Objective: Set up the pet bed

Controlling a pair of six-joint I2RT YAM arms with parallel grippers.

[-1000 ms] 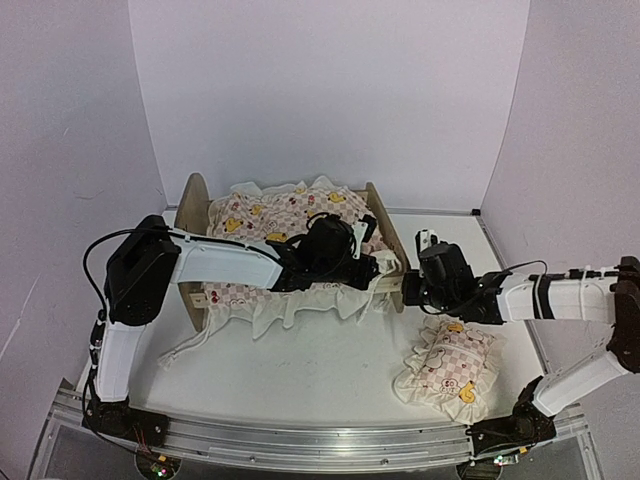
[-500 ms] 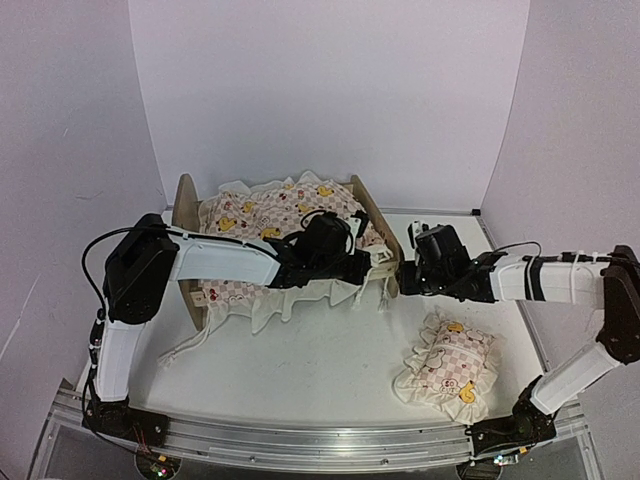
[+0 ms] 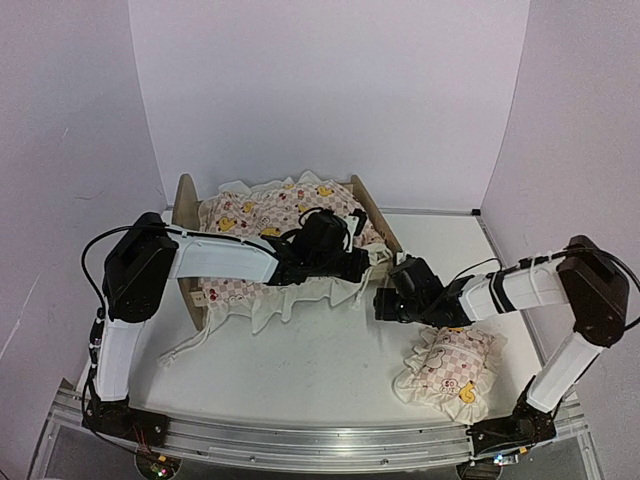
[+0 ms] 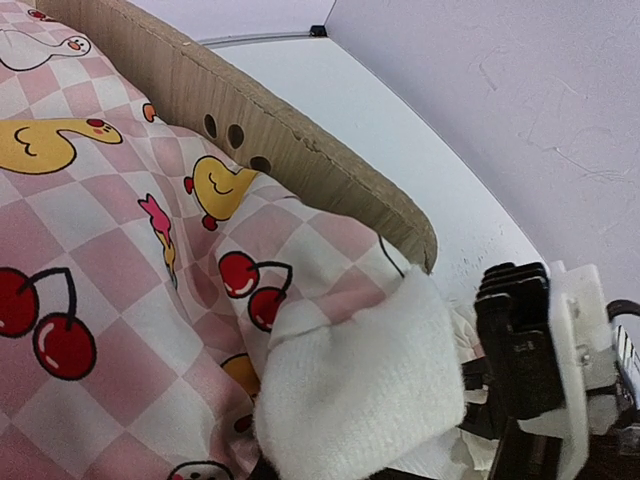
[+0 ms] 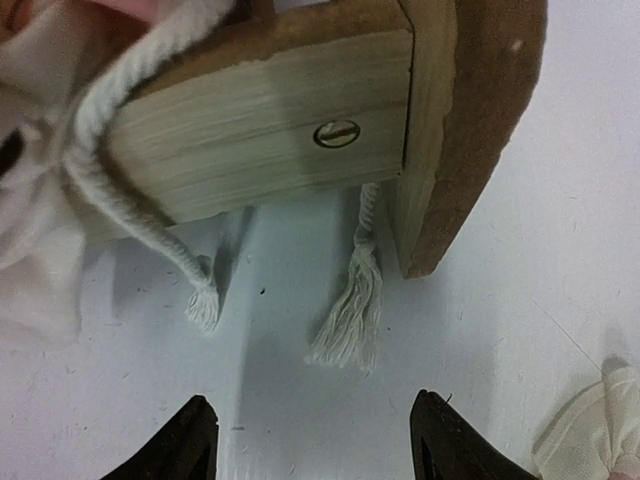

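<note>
pet bed (image 3: 186, 228): on the tabletop (image 3: 320, 375), back-left, long side facing the arms; headboard (image 3: 375, 222) with paw cutouts at its right end.
quilt (image 3: 270, 215): spread over the bed, frill hanging over the near side; pink check print with yellow ducks and red cherries, no lettering legible.
left claw (image 3: 352, 265): at the headboard end, closed on a folded-up corner of the quilt (white fleecy underside showing in the wrist view, fingers hidden by fabric).
right claw (image 3: 383, 303): just off the bed's near-right corner, low over the tabletop, fingers (image 5: 195, 440) wide apart, holding nothing.
corner detail: slotted screw (image 5: 337, 133) in the side rail; two tasselled cords (image 5: 350, 300) dangle to the tabletop.
pillow (image 3: 447, 367): matching print, near-right, apart from the bed.
</note>
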